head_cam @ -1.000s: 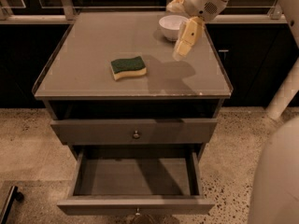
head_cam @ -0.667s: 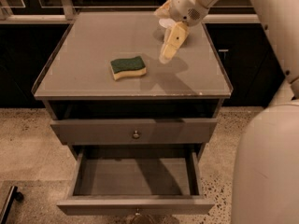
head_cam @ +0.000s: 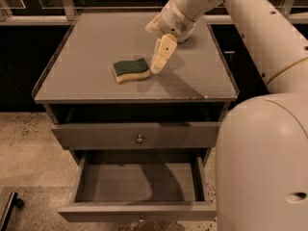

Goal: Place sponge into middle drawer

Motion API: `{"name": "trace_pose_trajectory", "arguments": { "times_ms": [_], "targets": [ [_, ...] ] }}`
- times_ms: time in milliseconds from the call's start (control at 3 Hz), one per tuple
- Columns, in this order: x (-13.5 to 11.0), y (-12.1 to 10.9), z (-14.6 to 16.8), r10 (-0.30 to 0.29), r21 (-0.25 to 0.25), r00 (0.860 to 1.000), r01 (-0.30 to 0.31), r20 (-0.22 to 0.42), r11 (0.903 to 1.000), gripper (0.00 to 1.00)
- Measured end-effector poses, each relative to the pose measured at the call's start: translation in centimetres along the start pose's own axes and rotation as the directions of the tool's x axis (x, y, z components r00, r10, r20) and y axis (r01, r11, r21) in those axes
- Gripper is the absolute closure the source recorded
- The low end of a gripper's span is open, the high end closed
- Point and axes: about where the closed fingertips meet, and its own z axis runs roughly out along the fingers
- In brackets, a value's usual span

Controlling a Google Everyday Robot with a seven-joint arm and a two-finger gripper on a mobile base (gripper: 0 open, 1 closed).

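Pincer [head_cam: 158,68] just beside sponge [head_cam: 131,70] on tabletop [head_cam: 86,57], middle drawer [head_cam: 137,211] open below

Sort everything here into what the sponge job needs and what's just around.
Job: sponge, on the tabletop; middle drawer, open; gripper, just beside the sponge.
Around: upper drawer, shut; tabletop.

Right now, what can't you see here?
Camera view:
- The middle drawer's right front corner: hidden by the robot's body.
- The table's back right part: hidden by the arm.
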Motion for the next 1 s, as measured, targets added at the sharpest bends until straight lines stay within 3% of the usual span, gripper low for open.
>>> {"name": "trace_pose_trajectory", "arguments": {
  "times_ms": [1000],
  "targets": [
    [-0.3,0.1,6.7,0.013,-0.13,1.0,-0.012,0.006,0.9914,0.0]
  ]
}}
